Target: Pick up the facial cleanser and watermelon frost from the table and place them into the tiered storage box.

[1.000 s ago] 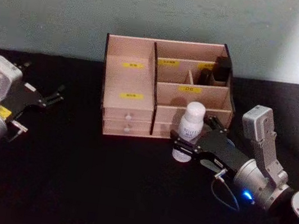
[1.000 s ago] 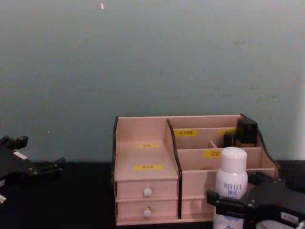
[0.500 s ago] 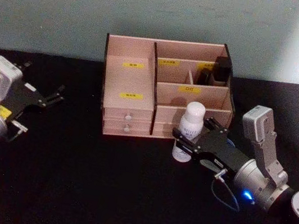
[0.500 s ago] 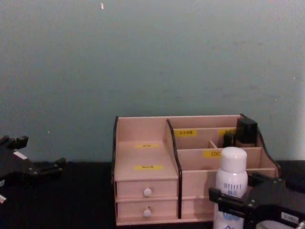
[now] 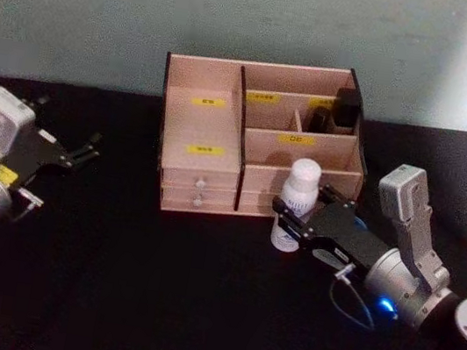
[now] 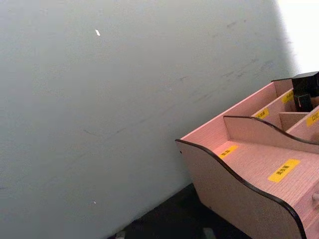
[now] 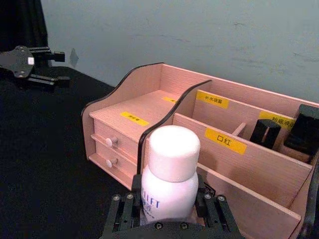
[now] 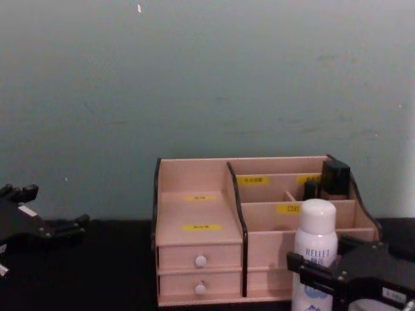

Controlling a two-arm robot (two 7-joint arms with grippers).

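Grip on the facial cleanser (image 5: 294,204) is already taken: the right tool (image 5: 290,223) is seen pinching the bottle about the middle of its body, one finger pressed to each side, at the height of the lettering; the bottle is held upright just in front of the right half of the tiered storage box (image 5: 201,126), and whether its base is touching the table (image 5: 153,287) cannot be told. A light, stiff plastic bottle is judged, unlikely to be crushed or broken; its smooth round wall is probably slippery, so a slide or a twist between the fingers (image 7: 209,213) is to be expected if pressure is eased. Since the hold is about mid-body and the rounded cap (image 7: 171,152) stands well above it, the bottle could tip when swung; a slow, level carry is advised. A taller compartment should be chosen, and the small dark bottles (image 5: 346,111) at the box's back right are to be avoided. The left tool (image 5: 85,150) is parked well apart on the left, fingers spread.
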